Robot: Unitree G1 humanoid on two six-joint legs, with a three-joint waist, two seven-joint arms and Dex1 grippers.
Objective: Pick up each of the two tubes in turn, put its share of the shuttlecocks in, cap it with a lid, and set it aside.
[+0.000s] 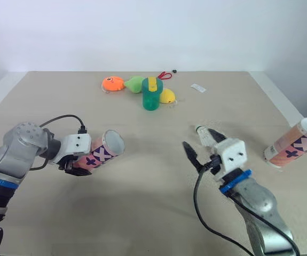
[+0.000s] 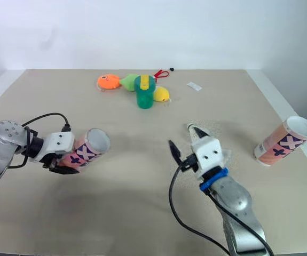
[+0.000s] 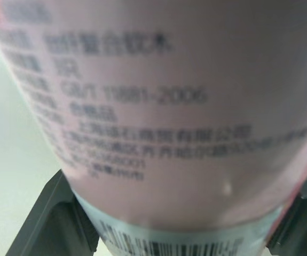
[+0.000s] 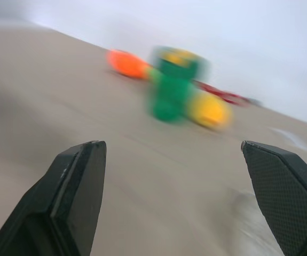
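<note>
Left gripper (image 1: 77, 166) is clamped on the lower end of a pink tube (image 1: 104, 151) marked with purple crosses, holding it tilted with its open mouth raised toward the middle of the surface (image 1: 142, 208); the left wrist view shows the black fingers (image 3: 62, 218) pressed to either side of the printed wall. Right gripper (image 1: 200, 141) hovers right of centre, its jaws wide apart with nothing between them. A second tube (image 1: 294, 144) stands upright near the right edge, mouth open, well apart from both arms. At the far side sit an orange piece (image 1: 112, 83), a light green piece (image 1: 134, 84) and a yellow piece (image 1: 167, 96), apparently plush toys, clustered around a green cylinder (image 1: 152, 98) with a yellow top. By this showing the job has barely begun: one tube is in hand, no shuttlecock is visibly loaded, neither tube is capped, and nothing is set aside.
</note>
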